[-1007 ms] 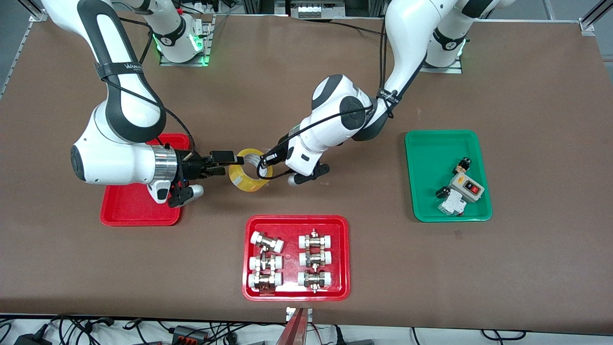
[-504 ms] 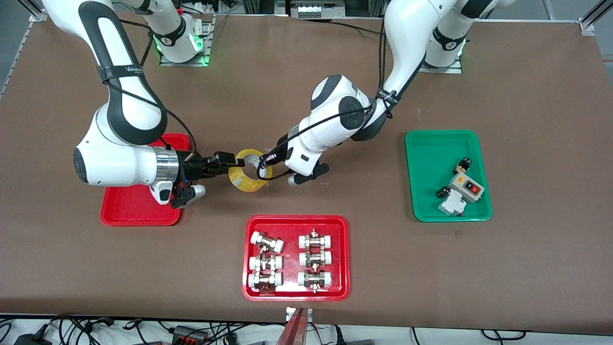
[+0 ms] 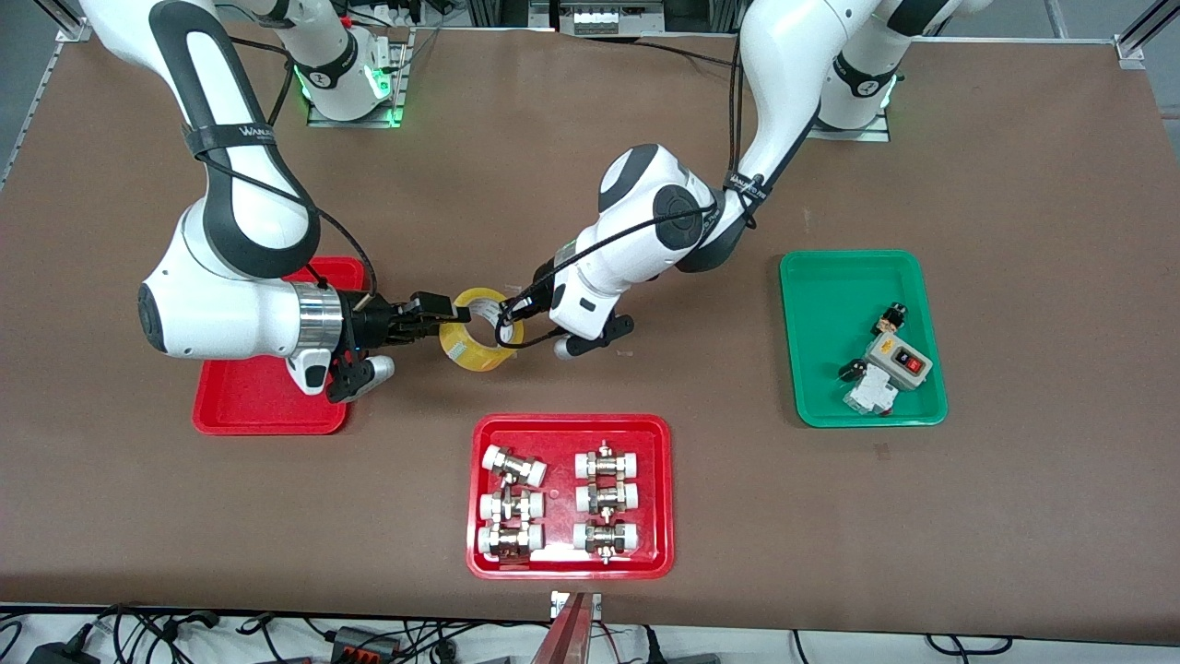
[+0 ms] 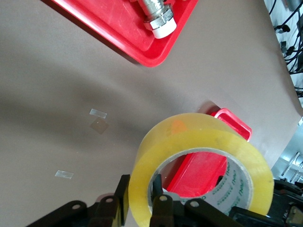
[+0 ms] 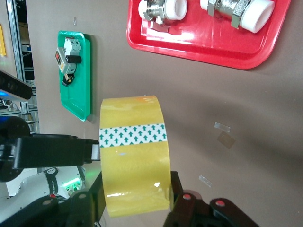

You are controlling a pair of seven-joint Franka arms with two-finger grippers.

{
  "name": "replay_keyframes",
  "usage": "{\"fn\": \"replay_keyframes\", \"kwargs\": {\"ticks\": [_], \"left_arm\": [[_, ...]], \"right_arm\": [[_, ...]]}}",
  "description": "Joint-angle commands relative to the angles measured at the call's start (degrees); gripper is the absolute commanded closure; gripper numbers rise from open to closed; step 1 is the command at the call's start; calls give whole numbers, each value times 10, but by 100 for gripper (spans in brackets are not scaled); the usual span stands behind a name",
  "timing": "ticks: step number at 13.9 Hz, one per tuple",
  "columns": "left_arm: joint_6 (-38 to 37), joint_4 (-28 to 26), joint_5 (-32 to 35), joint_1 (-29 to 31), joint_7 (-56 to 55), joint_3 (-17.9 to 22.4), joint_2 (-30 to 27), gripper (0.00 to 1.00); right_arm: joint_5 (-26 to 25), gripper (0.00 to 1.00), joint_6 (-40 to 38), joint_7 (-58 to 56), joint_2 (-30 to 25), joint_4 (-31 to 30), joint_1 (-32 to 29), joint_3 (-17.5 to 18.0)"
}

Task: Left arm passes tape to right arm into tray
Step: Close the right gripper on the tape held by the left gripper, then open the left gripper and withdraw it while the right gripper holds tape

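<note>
The tape [image 3: 476, 328] hangs in the air between the two grippers, over bare table, pinched from both ends at once. The right gripper [image 3: 441, 322] is closed across the roll's width, its fingers [image 5: 180, 201] clamped on the two flat faces — a firm-looking bite. The left gripper [image 3: 510, 312] grips the ring's wall, one finger [image 4: 159, 203] inside the hole and one outside, apparently holding the roll.

That double hold is the risk. If the right arm pulls away toward the plain red tray [image 3: 241, 404] beneath its wrist before the left gripper has let go fully, the roll could be twisted out of one grip or dragged crooked. If the left lets go too early on a shallow bite, the smooth yellow face could slip and the roll would drop onto the table, perhaps rolling toward the red tray of fittings [image 3: 482, 498] in front.

The green tray [image 3: 830, 304], toward the left arm's end, looks safely out of it.
</note>
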Motion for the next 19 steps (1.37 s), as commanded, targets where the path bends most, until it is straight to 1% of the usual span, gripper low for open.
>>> {"fn": "replay_keyframes", "kwargs": {"ticks": [1, 2, 3, 5, 7, 9, 11, 12, 13, 14, 16, 17, 18, 19], "left_arm": [[-3, 16, -4, 2, 11, 11, -4, 0], [-6, 14, -3, 10, 27, 10, -18, 0], [-21, 9, -3, 31, 33, 4, -31, 0], [-80, 11, -2, 52, 45, 7, -49, 0], [-123, 4, -2, 75, 97, 9, -71, 0], [-193, 5, 8, 104, 148, 13, -91, 0], [-304, 11, 76, 157, 199, 5, -123, 0], [-361, 11, 93, 175, 214, 5, -142, 0], [-412, 11, 94, 191, 222, 10, -159, 0], [-460, 11, 111, 198, 223, 14, -167, 0], [-549, 15, 214, 228, 226, 6, -201, 0], [-586, 15, 262, 233, 240, 5, -220, 0], [-617, 15, 298, 234, 272, 13, -232, 0], [-633, 15, 319, 244, 309, 14, -240, 0]], "right_arm": [[5, 74, -7, -10, 7, 15, -1, 0], [5, 74, -7, -10, 8, 13, -1, 0], [5, 74, -7, -10, 7, 13, -1, 0], [5, 74, -7, -10, 7, 13, -1, 0], [5, 74, -7, -10, 7, 13, -1, 0], [5, 74, -5, -10, 8, 13, -1, 0], [-1, 74, -3, -10, 13, 11, -9, -5], [-1, 74, -3, -7, 19, 9, -21, -6], [-2, 74, -6, -7, 21, 8, -40, -6], [-2, 74, -7, -6, 22, 2, -57, -6], [-4, 74, -10, -9, 19, -18, -104, -7], [-4, 74, -21, -5, 18, -27, -132, -7], [-7, 74, -33, -5, 18, -30, -158, -7], [-16, 74, -47, -5, 19, -31, -185, -7]]}}
